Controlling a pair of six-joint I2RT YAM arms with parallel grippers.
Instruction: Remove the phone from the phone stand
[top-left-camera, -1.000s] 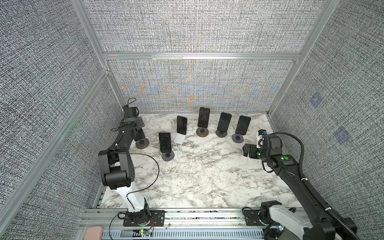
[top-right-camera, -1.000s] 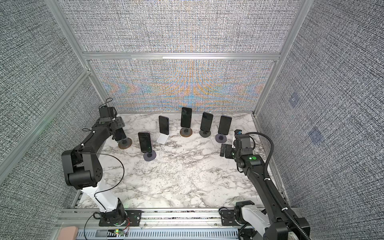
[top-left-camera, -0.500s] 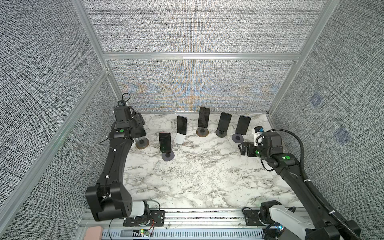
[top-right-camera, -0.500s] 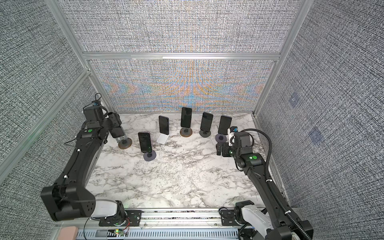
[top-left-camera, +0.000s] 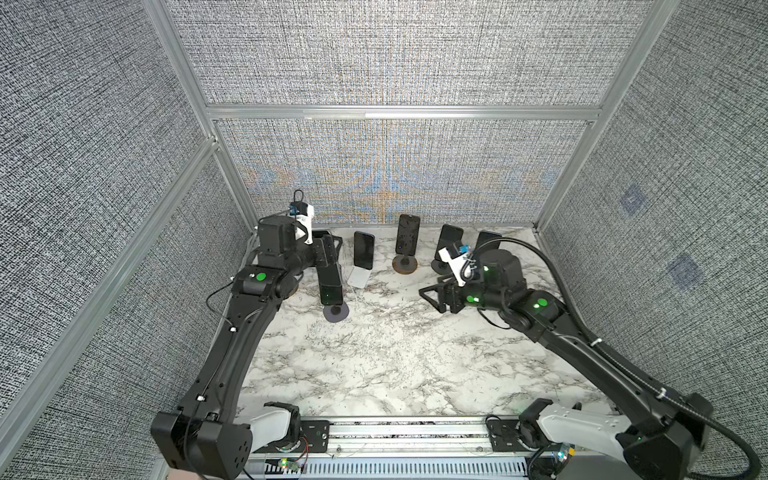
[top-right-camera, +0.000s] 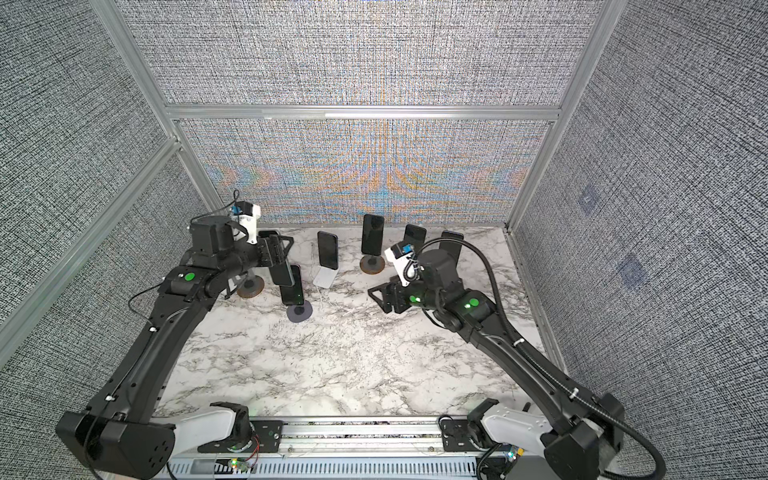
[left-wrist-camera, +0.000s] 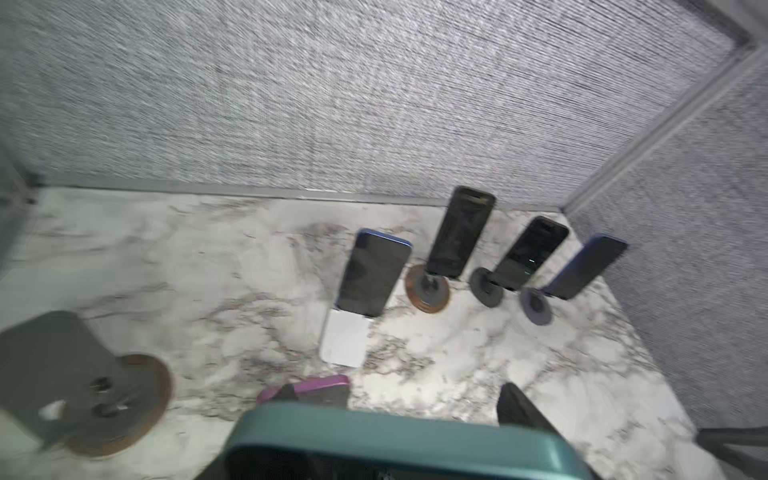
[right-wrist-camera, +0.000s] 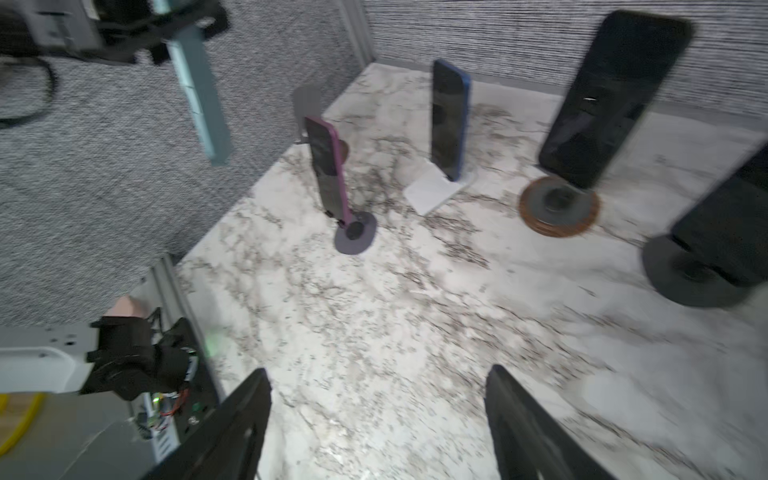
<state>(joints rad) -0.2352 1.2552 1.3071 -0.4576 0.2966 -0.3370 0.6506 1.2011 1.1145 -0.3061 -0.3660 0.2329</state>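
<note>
**While you verify arm pose: current state**

As you read both top views, the left arm (top-left-camera: 232, 353) rises from its base at the near rail and runs long toward the back left corner. It then bends so that the wrist points toward the middle of the desk (top-left-camera: 395, 365). The left end effector (top-right-camera: 277, 255) lies roughly level and is pinched on one end of the teal phone (right-wrist-camera: 199, 91). That phone hangs downward in the air, clear of the marble. The phone stand (left-wrist-camera: 62, 365), a grey plate on a brown round base, sits just beside the left forearm and apart from the phone.

From above, the held phone overlaps the purple phone (right-wrist-camera: 330, 166). Check the right wrist view, where you can see that the two are apart and that the purple phone stands upright on its own round base.

The right arm (top-left-camera: 582, 345) reaches forward from the near right, with its wrist turned toward the middle. The right end effector (right-wrist-camera: 376, 419) has its fingers spread. It hovers over bare marble, in front of the phones on the right of the row.
</note>
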